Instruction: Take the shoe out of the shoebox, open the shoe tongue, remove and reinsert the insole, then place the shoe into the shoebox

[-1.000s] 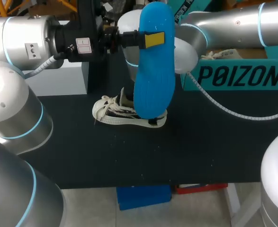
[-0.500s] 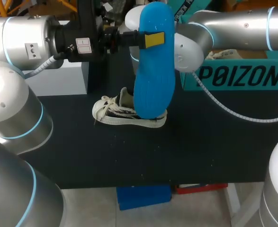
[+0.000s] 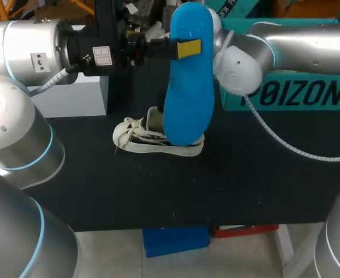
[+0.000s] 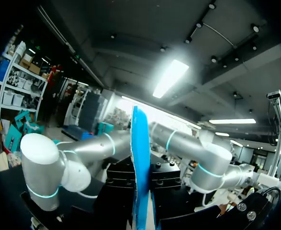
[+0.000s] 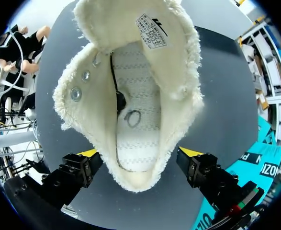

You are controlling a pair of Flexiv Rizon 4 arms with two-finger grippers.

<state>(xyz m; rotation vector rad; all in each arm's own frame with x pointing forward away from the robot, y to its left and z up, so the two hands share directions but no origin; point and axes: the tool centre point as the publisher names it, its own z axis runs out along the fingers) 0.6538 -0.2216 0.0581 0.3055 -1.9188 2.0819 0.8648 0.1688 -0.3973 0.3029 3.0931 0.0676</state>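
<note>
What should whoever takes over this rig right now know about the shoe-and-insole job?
Left gripper: jaws shut on the blue insole, held upright in the air.
Right gripper: jaws open, empty, above the shoe's heel opening.
Shoe: on its sole on the table, tongue folded open, no insole inside.
Shoebox: far right of the table, behind the right arm.
Done: shoe out, tongue open, insole removed.
Left: reinsert the insole, return the shoe to the shoebox.
</note>
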